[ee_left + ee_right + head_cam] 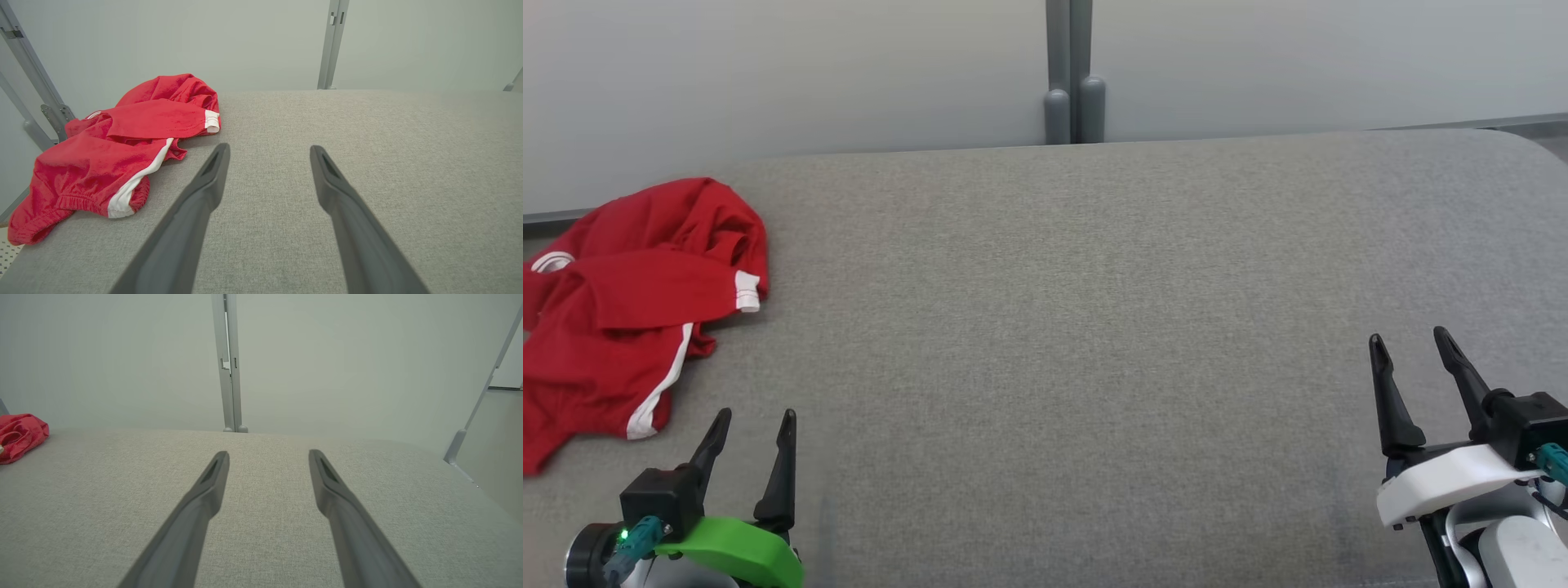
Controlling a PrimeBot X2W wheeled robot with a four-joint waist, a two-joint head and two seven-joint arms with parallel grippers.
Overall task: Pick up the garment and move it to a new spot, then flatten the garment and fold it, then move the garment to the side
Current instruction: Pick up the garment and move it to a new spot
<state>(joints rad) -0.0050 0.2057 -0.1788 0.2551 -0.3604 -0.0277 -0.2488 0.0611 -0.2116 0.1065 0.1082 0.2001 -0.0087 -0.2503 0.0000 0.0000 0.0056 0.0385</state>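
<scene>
One red garment (637, 310), white-striped, lies crumpled at the left end of the table (1094, 343), partly hanging over its edge. It looks light and limp; a raised fold near the white cuff (747, 291) seems the best hold. The left tool (756, 414) hovers near it and the right tool (1407, 335) well apart, both spread wide and empty. Grey cloth covers the table; a pale wall (768, 73) stands behind.

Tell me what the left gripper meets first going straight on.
Probably nothing near: the left gripper points over the grey cushion toward the pale back panel; the red garment lies off to its left.
</scene>
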